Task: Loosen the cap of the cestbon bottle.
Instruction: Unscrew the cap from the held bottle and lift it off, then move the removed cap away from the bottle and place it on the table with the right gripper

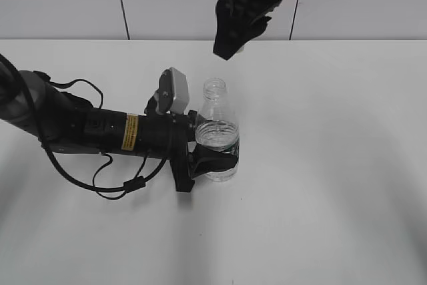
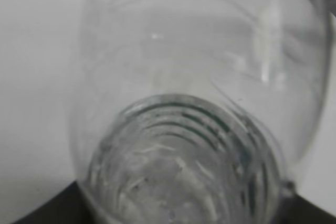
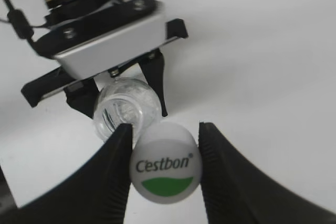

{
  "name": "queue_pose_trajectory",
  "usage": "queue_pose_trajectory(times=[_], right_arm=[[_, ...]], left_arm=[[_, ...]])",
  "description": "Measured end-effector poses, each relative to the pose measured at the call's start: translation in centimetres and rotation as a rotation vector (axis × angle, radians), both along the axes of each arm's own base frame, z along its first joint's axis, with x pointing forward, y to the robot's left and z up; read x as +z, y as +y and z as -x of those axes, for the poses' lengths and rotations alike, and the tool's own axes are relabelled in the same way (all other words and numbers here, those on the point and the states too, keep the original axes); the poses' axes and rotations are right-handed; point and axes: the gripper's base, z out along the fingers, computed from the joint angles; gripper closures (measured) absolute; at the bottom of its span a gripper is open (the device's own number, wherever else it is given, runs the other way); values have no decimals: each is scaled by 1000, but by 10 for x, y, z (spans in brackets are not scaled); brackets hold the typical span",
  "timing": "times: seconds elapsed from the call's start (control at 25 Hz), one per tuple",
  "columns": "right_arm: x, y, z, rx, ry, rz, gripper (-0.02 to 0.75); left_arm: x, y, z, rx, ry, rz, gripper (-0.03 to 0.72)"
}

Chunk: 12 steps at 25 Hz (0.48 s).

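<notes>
The clear cestbon bottle (image 1: 216, 130) stands upright mid-table with its neck open and no cap on it. My left gripper (image 1: 212, 157) is shut around its lower body at the green label; the bottle fills the left wrist view (image 2: 199, 103). My right gripper (image 3: 166, 169) is shut on the white cap (image 3: 166, 167), with "Cestbon" lettering and a green patch on top, held in the air off the bottle. In the exterior view the right gripper (image 1: 230, 48) hangs above and behind the bottle. The open bottle mouth (image 3: 126, 107) shows above and left of the cap in the right wrist view.
The white table (image 1: 333, 165) spreads around the bottle. The left arm (image 1: 93, 128) lies low across the table's left half with loose black cables (image 1: 123, 181). A white wall (image 1: 67, 1) stands behind the table.
</notes>
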Motion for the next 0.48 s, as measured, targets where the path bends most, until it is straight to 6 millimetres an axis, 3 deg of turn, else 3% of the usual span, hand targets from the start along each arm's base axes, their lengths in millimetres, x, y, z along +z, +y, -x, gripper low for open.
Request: queue_pose_trajectory(times=[0.24,0.48], right_arm=[[-1,-67,-43,-543,201,-152,439],[-34,-130,-63,-901,269,-93,439]], left_arm=[[0,0,0,1,1,0,318],[0,0,0,1,1,0,318]])
